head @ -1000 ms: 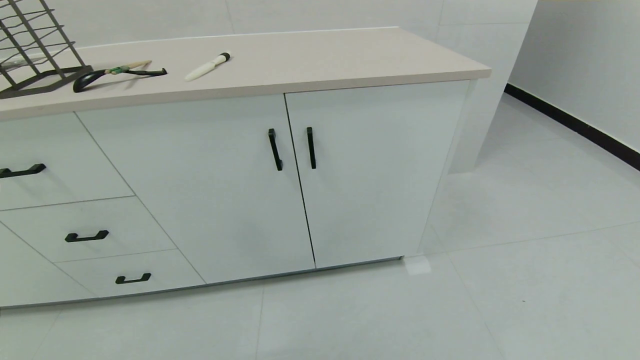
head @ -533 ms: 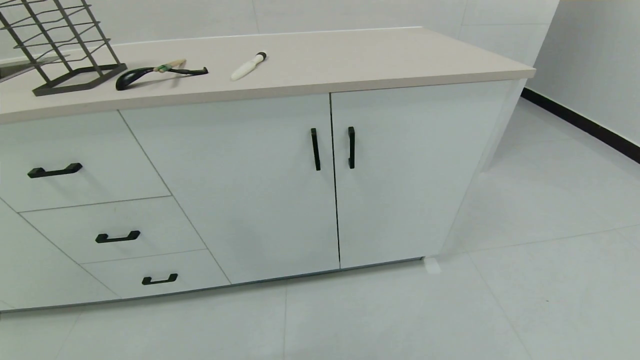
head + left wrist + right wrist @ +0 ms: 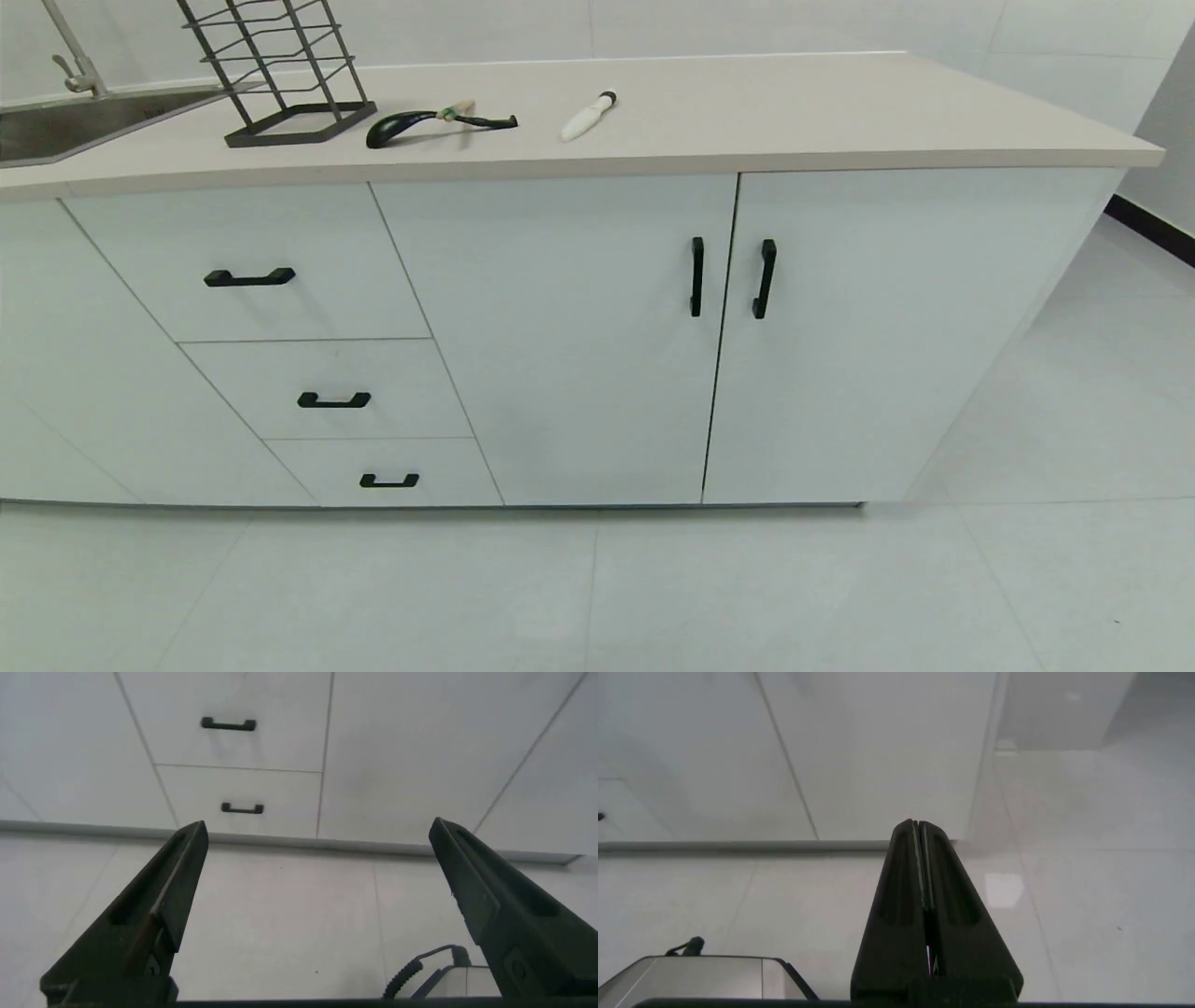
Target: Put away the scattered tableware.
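On the beige countertop (image 3: 794, 112) lie a black ladle (image 3: 397, 124), a wooden-handled utensil with a green band (image 3: 457, 112) crossing its handle, and a white-handled knife (image 3: 587, 116). They rest just right of a black wire rack (image 3: 280, 75). My left gripper (image 3: 313, 849) is open, held low above the floor and facing the lower drawers (image 3: 238, 789). My right gripper (image 3: 922, 849) is shut with nothing in it, over the floor tiles well back from the cabinet.
A steel sink (image 3: 84, 117) with a tap (image 3: 70, 51) sits at the counter's left end. Below are three drawers with black handles (image 3: 249, 276) and two cabinet doors (image 3: 728, 336). Open tiled floor (image 3: 653, 597) lies in front of the cabinet and to its right.
The head camera has swung left: the counter, rack and utensils have shifted right in the picture, and the sink has come into view. The tableware itself has not moved.
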Robot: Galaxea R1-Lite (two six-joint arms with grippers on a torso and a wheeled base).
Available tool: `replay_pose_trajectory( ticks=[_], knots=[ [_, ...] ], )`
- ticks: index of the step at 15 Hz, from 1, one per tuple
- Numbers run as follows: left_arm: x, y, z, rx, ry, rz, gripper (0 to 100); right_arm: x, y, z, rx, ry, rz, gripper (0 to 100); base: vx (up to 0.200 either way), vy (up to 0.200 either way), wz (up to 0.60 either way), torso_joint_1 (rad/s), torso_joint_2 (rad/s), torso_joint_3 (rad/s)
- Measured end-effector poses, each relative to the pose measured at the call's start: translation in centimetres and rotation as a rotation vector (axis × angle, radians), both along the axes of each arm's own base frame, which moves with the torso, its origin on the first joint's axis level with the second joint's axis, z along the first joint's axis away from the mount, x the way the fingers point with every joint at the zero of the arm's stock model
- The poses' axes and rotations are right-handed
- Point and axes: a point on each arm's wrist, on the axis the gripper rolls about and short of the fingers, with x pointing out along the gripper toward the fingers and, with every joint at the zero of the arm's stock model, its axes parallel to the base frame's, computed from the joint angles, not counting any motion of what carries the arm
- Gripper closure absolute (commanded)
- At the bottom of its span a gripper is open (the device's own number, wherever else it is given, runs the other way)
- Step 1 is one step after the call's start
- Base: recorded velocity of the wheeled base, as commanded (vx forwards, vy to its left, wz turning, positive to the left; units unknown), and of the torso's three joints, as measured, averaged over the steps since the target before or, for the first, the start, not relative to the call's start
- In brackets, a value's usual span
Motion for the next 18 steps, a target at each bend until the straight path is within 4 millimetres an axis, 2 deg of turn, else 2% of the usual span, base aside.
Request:
replay_pose_trajectory(
  ticks=[2, 6, 18],
  knots=[
    [0.00, 0.00, -0.02, 0.000, 0.002, 0.000, 0, 0.00, 0.00, 0.00, 0.000, 0.000, -0.002, 100, 0.000, 0.000, 0.60, 0.000, 0.00, -0.002],
    [0.00, 0.00, -0.02, 0.000, 0.001, 0.000, 0, 0.00, 0.00, 0.00, 0.002, 0.000, -0.002, 100, 0.000, 0.000, 0.00, 0.000, 0.00, 0.000],
    [0.00, 0.00, -0.02, 0.000, 0.001, 0.000, 0, 0.00, 0.00, 0.00, 0.003, 0.001, -0.003, 100, 0.000, 0.200, 0.00, 0.004, 0.00, 0.002]
  ],
)
